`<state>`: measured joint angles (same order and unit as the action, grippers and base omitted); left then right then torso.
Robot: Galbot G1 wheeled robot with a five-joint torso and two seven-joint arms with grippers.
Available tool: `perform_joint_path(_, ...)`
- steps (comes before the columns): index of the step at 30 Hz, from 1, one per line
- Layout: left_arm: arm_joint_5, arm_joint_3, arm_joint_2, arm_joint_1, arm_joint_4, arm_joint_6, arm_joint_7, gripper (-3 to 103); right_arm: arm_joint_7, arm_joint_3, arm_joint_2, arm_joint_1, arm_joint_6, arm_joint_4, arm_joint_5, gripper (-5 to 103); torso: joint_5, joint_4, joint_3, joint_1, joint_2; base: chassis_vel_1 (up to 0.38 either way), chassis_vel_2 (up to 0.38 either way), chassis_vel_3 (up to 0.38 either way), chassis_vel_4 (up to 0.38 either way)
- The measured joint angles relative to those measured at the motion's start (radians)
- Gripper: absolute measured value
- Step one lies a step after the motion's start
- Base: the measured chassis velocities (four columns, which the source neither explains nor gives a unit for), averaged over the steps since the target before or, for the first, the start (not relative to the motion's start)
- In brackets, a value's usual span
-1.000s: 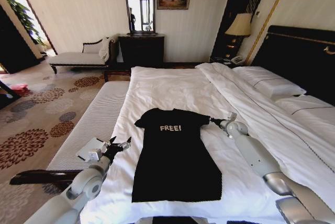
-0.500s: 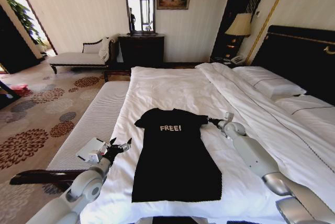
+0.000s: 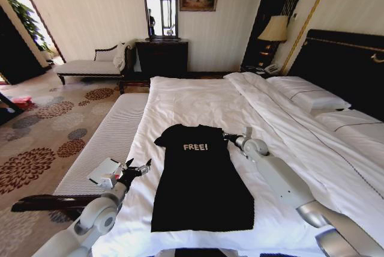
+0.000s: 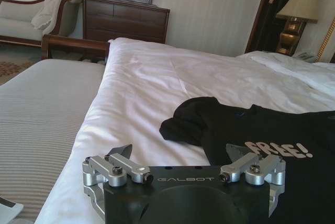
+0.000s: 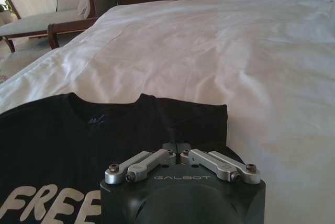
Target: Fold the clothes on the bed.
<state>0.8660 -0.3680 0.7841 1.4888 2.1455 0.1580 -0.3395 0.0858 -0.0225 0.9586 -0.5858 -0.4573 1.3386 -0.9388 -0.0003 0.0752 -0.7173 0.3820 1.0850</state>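
Observation:
The clothes, a black T-shirt (image 3: 198,179) with white "FREE!" lettering, lie flat on the white bed (image 3: 192,98), collar toward the far side. My right gripper (image 3: 228,137) sits low at the shirt's right shoulder. In the right wrist view its fingertips (image 5: 178,148) meet on the black sleeve fabric (image 5: 199,119), shut on it. My left gripper (image 3: 137,164) hovers open over the bed's left edge, a short way left of the shirt. In the left wrist view the left gripper (image 4: 180,155) stands wide apart, with the shirt's left sleeve (image 4: 183,124) lying beyond it.
A striped padded bench (image 3: 105,140) runs along the bed's left side with a white flat object (image 3: 103,171) on it. Pillows (image 3: 312,98) and a dark headboard (image 3: 345,65) are at the right. A chaise longue (image 3: 90,66), dresser (image 3: 162,57) and lamp (image 3: 275,29) stand behind.
My right gripper has moved left toward the collar, drawing the shirt's right sleeve inward, so it no longer sticks out. The left arm has barely moved.

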Motion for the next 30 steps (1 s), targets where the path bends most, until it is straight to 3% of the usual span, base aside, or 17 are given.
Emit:
perform_joint_path(7, -0.003, -0.016, 0.005, 0.018, 0.006, 0.0, 0.006, 100, -0.001, -0.051, 0.036, 0.025, 0.02, -0.061, 0.021, 4, 0.0003, 0.0, 0.0, 0.0, 0.0, 0.0, 0.0, 0.0, 0.0)
perform_joint_path(15, -0.002, -0.013, 0.012, 0.007, -0.009, 0.0, 0.008, 100, -0.001, -0.074, 0.054, 0.028, 0.025, -0.056, 0.011, 41, 0.0002, 0.0002, 0.0, 0.0, 0.0, 0.0, 0.0, 0.0, 0.0)
perform_joint_path(19, -0.002, -0.009, 0.014, 0.003, -0.014, 0.0, 0.008, 100, 0.008, -0.074, 0.054, 0.022, 0.019, -0.028, -0.005, 47, 0.0002, 0.0002, 0.0, 0.0, 0.0, 0.0, 0.0, 0.0, 0.0)
perform_joint_path(22, -0.002, -0.007, 0.014, 0.001, -0.014, 0.0, 0.008, 100, 0.04, -0.075, 0.054, 0.013, 0.005, 0.028, -0.049, 64, 0.0002, 0.0, 0.0, 0.0, 0.0, 0.0, 0.0, 0.0, 0.0)
perform_joint_path(25, -0.002, -0.007, 0.014, 0.0, -0.014, 0.0, 0.008, 100, 0.047, -0.075, 0.053, 0.009, 0.004, 0.042, -0.059, 70, 0.0002, -0.0001, 0.0, 0.0, 0.0, 0.0, 0.0, 0.0, 0.0)
perform_joint_path(27, -0.002, -0.007, 0.018, 0.0, -0.012, 0.0, 0.007, 100, 0.056, -0.069, 0.048, 0.0, 0.005, 0.06, -0.08, 86, 0.0003, 0.0, 0.0, 0.0, 0.0, 0.0, 0.0, 0.0, 0.0)
perform_joint_path(29, -0.003, -0.006, 0.019, 0.0, -0.012, 0.0, 0.006, 100, 0.06, -0.061, 0.046, -0.004, 0.006, 0.067, -0.091, 86, 0.0003, 0.0, 0.0, 0.0, 0.0, 0.0, 0.0, 0.0, 0.0)
perform_joint_path(30, -0.003, -0.006, 0.02, 0.0, -0.011, 0.0, 0.006, 100, 0.062, -0.054, 0.043, -0.007, 0.008, 0.073, -0.099, 91, 0.0003, 0.0, 0.0, 0.0, 0.0, 0.0, 0.0, 0.0, 0.0)
